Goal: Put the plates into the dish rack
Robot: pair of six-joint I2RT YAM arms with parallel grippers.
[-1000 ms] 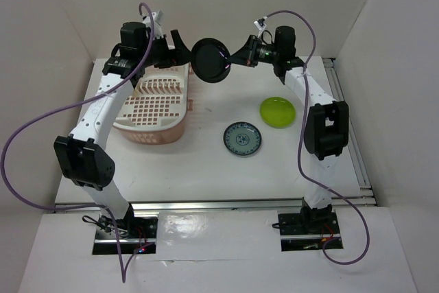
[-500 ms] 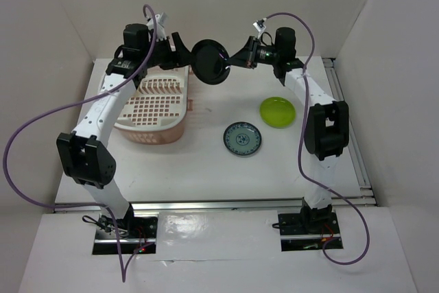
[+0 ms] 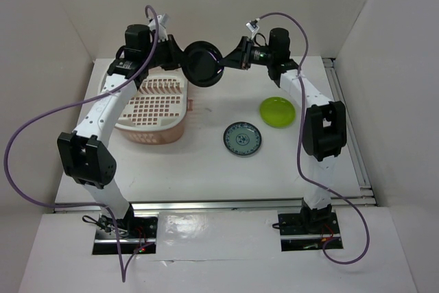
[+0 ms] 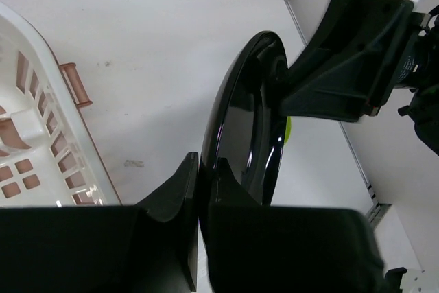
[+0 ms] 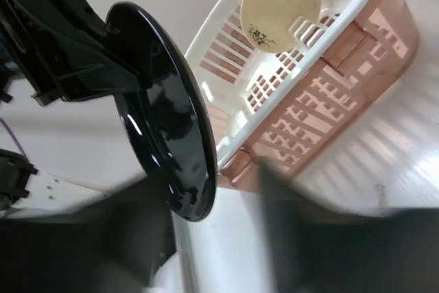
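Top external view puts the glossy black round plate (image 3: 202, 64) roughly flat in the air between my 2 arms, above the counter (image 3: 206, 162) and just right of the white lattice plastic dish rack (image 3: 156, 106) with its salmon base. The left gripper (image 3: 177, 58) is clenched on the plate's rim, and the left wrist view shows a finger on each face. The right gripper (image 3: 226, 62) sits at the opposite rim, but its jaws are opening to release the plate.

I judge this a handover. I want the right jaws fully clear before the left arm carries the plate, turned upright, toward the prongs.

Only the right wrist view shows the cream plate with a dark patch (image 5: 280, 6) inside the rack. Only the overhead shows the whole lime green plate (image 3: 278, 111) and the blue-white patterned plate (image 3: 242, 138) on the counter.
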